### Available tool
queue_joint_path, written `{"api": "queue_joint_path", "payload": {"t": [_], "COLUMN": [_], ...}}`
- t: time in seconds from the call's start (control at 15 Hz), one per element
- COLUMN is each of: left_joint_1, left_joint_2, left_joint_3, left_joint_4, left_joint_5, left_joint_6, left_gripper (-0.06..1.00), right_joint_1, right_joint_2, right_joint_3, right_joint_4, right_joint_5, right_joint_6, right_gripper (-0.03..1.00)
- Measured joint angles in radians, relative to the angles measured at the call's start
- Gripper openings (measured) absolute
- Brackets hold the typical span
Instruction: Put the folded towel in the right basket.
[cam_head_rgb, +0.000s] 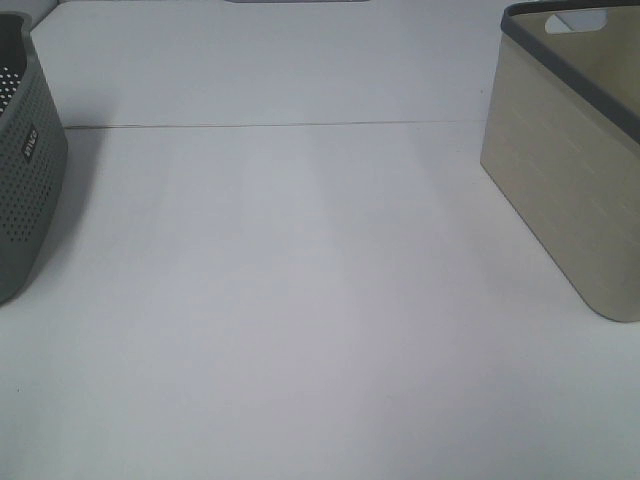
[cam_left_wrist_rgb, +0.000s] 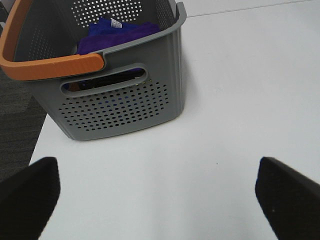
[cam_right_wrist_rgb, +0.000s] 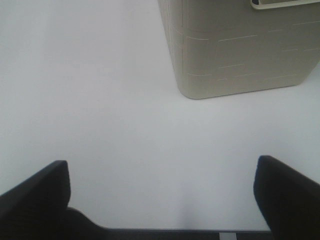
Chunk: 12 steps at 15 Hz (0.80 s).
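Note:
The folded towel (cam_left_wrist_rgb: 117, 34) is purple-blue and lies inside the grey perforated left basket (cam_left_wrist_rgb: 125, 107), which has an orange handle (cam_left_wrist_rgb: 50, 66). That basket stands at the left edge of the high view (cam_head_rgb: 25, 170), where the towel is hidden. The right basket (cam_head_rgb: 560, 180) is beige with a grey rim and also shows in the right wrist view (cam_right_wrist_rgb: 240, 50). My left gripper (cam_left_wrist_rgb: 159, 200) is open and empty above the table, short of the grey basket. My right gripper (cam_right_wrist_rgb: 160, 197) is open and empty above the table, short of the beige basket. Neither gripper shows in the high view.
The white table (cam_head_rgb: 300, 300) spans the space between the two baskets, with a thin seam (cam_head_rgb: 280, 125) running across its far part. A dark floor (cam_left_wrist_rgb: 17, 115) lies past the table's edge beside the grey basket.

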Motion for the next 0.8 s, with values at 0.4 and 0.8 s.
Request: {"api": "queue_joint_path", "payload": {"t": [0.4,0.8], "left_joint_1": [0.000,0.000], "left_joint_2": [0.000,0.000], "left_joint_3": [0.000,0.000], "left_joint_4": [0.000,0.000], "left_joint_5": [0.000,0.000], "left_joint_6": [0.000,0.000], "left_gripper": [0.99,0.99], "right_joint_1": [0.000,0.000], "right_joint_2": [0.000,0.000], "right_joint_3": [0.000,0.000], "right_joint_4": [0.004,0.004], "right_joint_5": [0.000,0.000], "right_joint_6": [0.000,0.000], "right_gripper": [0.95,0.95]}}
